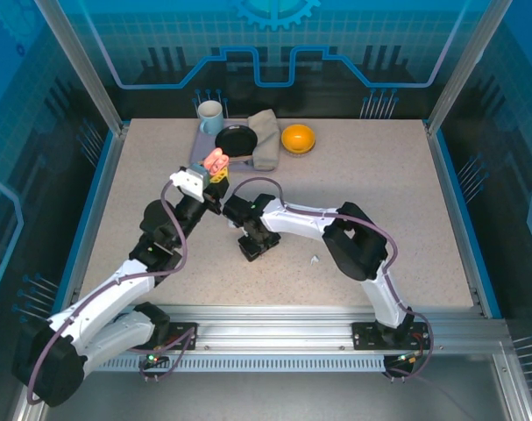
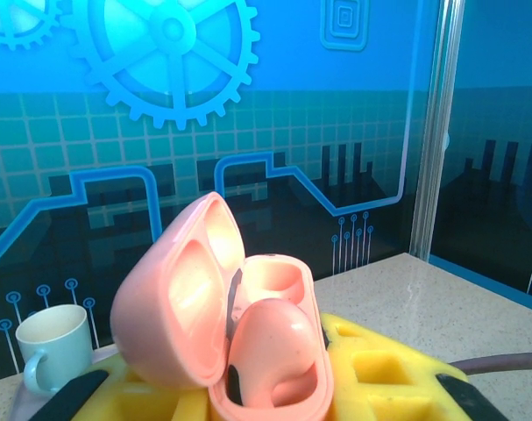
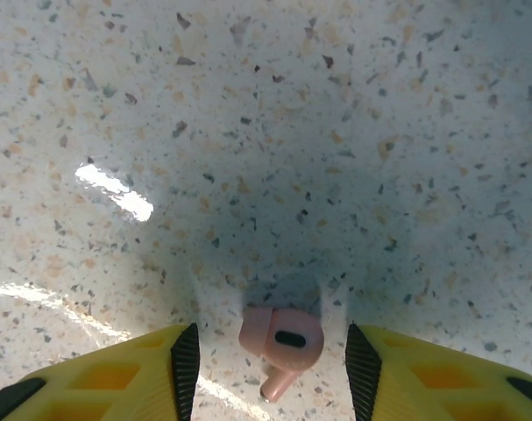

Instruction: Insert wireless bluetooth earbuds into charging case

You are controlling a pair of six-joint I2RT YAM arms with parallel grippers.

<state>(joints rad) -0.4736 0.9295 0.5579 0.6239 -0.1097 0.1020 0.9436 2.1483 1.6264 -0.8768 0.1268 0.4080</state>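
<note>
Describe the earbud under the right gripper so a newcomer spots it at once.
On the speckled table, look mid-table beneath the right gripper. Between its yellow fingers lies the earbud, untouched. It is salmon-pink with a dark oval slot, unlike the white bit to its right.

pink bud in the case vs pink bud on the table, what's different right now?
The seated earbud rests in a slot of the open pink case; the loose earbud lies on the table. The seated earbud rides in the case gripped by the left hand; the loose earbud sits untouched between the right hand's open fingers. Both are salmon pink.
</note>
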